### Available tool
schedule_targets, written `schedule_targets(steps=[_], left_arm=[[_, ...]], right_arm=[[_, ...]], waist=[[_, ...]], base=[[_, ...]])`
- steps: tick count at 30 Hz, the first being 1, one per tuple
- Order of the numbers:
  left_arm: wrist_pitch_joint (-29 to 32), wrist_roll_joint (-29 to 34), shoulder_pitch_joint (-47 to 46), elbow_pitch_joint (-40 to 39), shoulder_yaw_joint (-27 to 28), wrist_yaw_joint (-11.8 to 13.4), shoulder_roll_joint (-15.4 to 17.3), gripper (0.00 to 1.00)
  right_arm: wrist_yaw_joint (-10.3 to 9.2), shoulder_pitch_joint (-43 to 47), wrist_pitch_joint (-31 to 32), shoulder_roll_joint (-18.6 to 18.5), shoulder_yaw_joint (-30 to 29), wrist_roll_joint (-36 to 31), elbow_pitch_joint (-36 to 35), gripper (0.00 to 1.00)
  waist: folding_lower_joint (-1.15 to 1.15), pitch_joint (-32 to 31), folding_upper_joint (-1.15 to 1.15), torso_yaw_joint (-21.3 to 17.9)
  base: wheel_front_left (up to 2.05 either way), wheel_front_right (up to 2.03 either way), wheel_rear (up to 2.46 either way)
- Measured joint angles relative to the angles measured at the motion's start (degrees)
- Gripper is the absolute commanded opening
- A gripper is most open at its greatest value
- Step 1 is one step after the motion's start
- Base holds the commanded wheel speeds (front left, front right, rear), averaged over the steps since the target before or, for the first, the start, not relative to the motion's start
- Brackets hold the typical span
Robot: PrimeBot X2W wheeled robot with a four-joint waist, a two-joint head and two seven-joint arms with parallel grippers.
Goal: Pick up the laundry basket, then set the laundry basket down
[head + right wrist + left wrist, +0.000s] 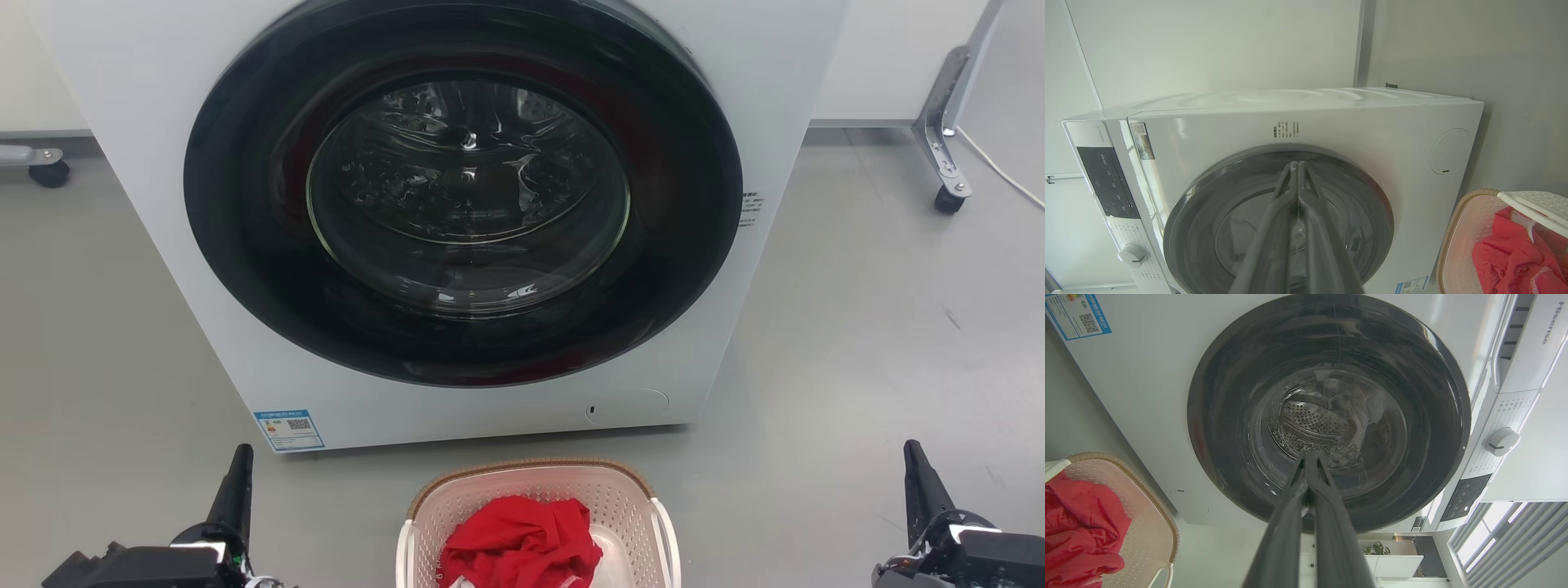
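While left gripper (1308,457) and right gripper (1295,165) sit shut, empty, the pale pink perforated plastic laundry basket (531,467) rests on the floor (857,327) between them; closed fingers, I fear, would shove it away.

Near half of laundry basket (531,465) beyond bottom edge.

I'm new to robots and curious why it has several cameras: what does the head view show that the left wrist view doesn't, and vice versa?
Head view, not left wrist view: the shut right pincer and a castor on the floor. Left wrist view, not head view: the dial and control panel on the washing machine, and a potted plant. Both: the round door, the laundry basket with a red garment, the blue label, the shut left pincer.
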Motion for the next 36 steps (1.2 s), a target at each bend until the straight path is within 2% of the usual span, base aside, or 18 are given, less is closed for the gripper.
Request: schedule_targets(steps=[36], left_arm=[[0.0, -0.01, 0.0, 0.0, 0.0, 0.0, 0.0, 0.0]], right_arm=[[0.0, 0.0, 0.0, 0.0, 0.0, 0.04, 0.0, 0.0]], waist=[[0.0, 0.0, 0.0, 0.0]], base=[[0.0, 0.0, 0.0]])
